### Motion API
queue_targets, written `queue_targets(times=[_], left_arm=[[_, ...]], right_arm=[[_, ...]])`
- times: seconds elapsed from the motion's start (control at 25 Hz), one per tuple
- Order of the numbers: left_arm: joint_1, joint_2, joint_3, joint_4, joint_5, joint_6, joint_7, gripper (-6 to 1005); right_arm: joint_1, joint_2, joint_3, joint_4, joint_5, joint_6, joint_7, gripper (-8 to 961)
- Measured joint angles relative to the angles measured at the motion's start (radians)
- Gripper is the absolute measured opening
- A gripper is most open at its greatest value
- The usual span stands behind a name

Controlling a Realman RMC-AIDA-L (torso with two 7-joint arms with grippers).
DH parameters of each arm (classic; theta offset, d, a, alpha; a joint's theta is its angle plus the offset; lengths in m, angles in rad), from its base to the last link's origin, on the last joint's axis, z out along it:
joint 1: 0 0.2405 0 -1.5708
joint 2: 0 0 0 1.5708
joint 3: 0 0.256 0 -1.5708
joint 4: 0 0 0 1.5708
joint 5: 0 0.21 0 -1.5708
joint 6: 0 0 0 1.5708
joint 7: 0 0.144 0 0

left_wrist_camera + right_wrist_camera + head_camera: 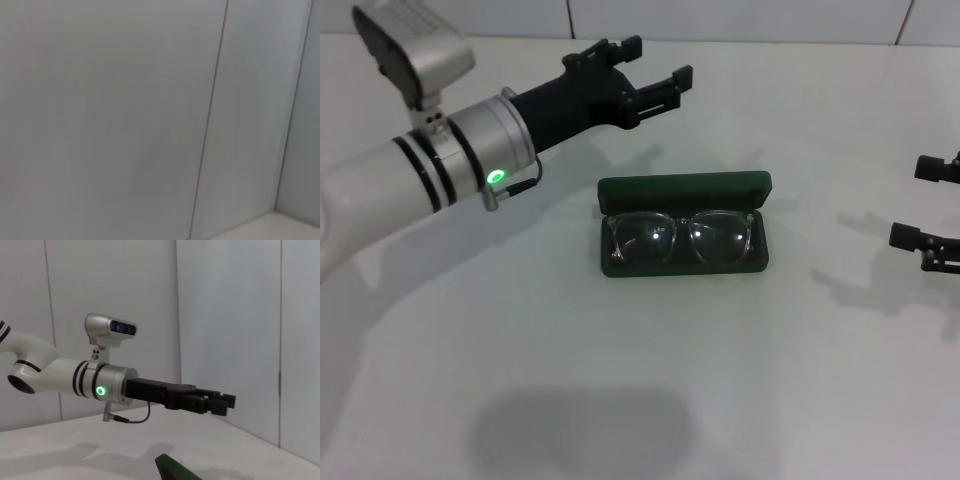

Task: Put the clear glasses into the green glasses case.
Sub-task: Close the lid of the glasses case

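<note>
On the white table (pixel 620 380), one open green glasses case (pixel 683 188), one clear glasses (pixel 682 238) inside, left tool (pixel 655 70) wide, empty.

Pretty bare setup here: a plain white desk (pixel 650 380) with a smooth matte top, lit from above so soft grey shadows fall across it. Behind it runs a wall (pixel 740 18) of big white panels split by thin dark seams. The wrist views show the same pale panels (pixel 110 120) meeting at a corner (pixel 177 315), nothing hung on them.
</note>
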Motion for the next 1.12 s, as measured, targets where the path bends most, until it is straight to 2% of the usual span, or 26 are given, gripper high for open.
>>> queue_targets(times=[0.6, 0.76, 0.92, 1.12], left_arm=[[0.015, -0.007, 0.007, -0.014, -0.013, 0.018, -0.008, 861], [-0.001, -0.008, 0.007, -0.009, -0.010, -0.036, -0.012, 861], [-0.035, -0.009, 0.010, -0.006, 0.064, -0.103, -0.056, 862], [-0.052, -0.009, 0.010, -0.006, 0.146, -0.108, -0.087, 862]], right_arm=[[-0.002, 0.002, 0.000, 0.015, 0.010, 0.000, -0.016, 835], [-0.007, 0.002, 0.000, 0.015, 0.011, -0.004, -0.025, 832], [-0.008, 0.001, 0.000, 0.017, 0.011, -0.007, -0.027, 830], [-0.014, 0.001, 0.000, 0.026, 0.011, -0.023, -0.049, 827]])
